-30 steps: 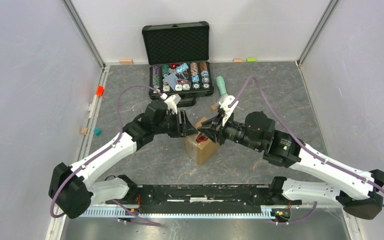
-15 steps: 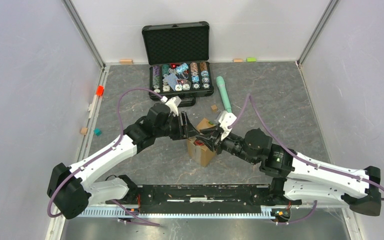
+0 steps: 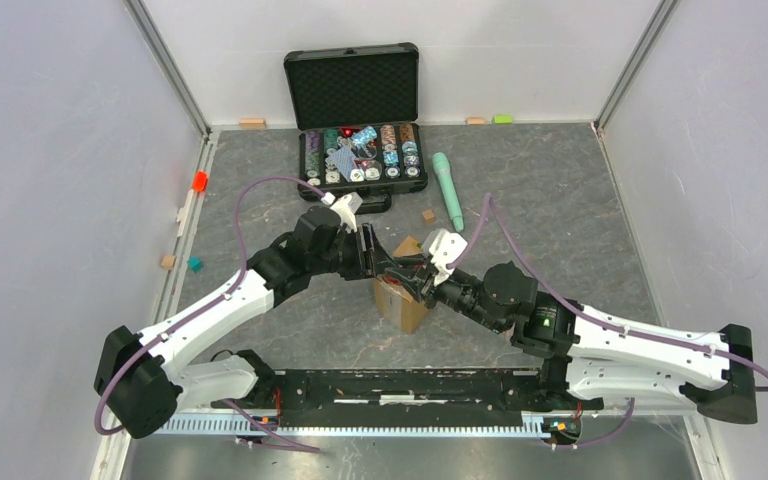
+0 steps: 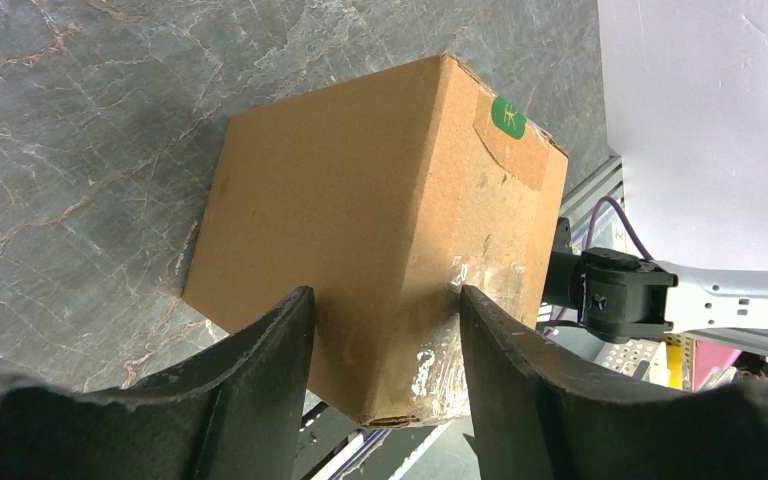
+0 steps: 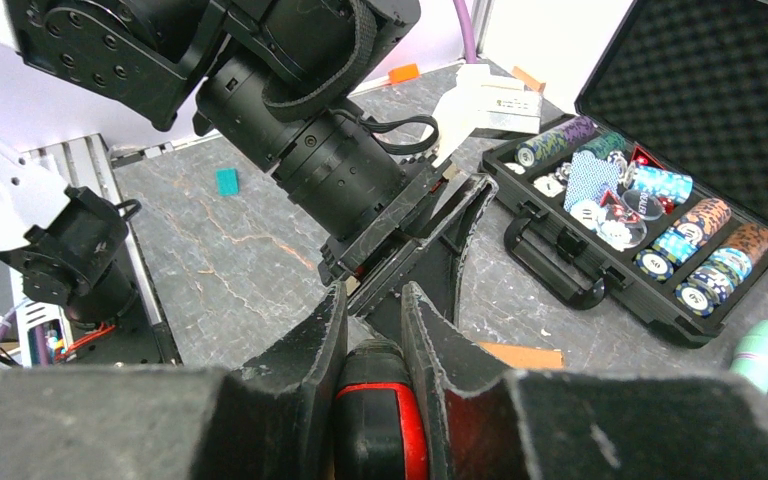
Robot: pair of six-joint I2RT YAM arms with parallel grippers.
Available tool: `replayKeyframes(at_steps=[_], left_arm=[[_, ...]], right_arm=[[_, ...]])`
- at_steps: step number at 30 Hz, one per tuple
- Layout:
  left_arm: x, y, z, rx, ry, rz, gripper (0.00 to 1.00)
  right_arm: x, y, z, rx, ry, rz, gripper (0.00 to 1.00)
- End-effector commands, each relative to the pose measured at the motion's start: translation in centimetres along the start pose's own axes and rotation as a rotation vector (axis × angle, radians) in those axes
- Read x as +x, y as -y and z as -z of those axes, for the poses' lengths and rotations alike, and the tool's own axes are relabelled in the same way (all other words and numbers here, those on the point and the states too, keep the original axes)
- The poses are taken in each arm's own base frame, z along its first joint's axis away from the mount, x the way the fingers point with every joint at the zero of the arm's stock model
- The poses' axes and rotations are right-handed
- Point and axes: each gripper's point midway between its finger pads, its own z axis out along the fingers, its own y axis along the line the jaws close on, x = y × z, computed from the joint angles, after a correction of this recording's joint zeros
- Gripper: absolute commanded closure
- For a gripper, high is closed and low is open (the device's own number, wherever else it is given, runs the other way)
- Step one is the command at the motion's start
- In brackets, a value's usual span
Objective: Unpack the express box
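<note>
We see the express box (image 3: 400,310) mid-table (image 3: 580,220) between both arms. The left fingers (image 4: 278,340) straddle its corner, grip unclear; the right fingers (image 5: 312,345) clench a red-and-black tool (image 5: 378,415) over its top.

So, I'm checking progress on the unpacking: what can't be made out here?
- Top view: express box top seam, under left end effector and right end effector.
- Right wrist view: red-and-black tool in the right end effector, cut by the bottom edge.
- Left wrist view: whether the left end effector grips the box.
</note>
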Motion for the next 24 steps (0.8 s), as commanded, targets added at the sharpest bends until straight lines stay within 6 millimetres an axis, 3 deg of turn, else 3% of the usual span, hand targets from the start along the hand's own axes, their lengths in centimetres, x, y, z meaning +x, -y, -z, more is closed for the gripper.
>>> replayKeyframes(at_steps=[1,24], left_arm=[[1.1,-1.2,0.0,-0.049,-0.024,0.029,0.4],[1.3,-1.4,-0.1,-0.056,-0.031,0.03,0.4]], right_arm=[[-1.7,0.2,-0.2,0.017,0.062,0.003,1.0],[1.1,0.3,-0.1,0.029,-0.011,0.023,1.0]])
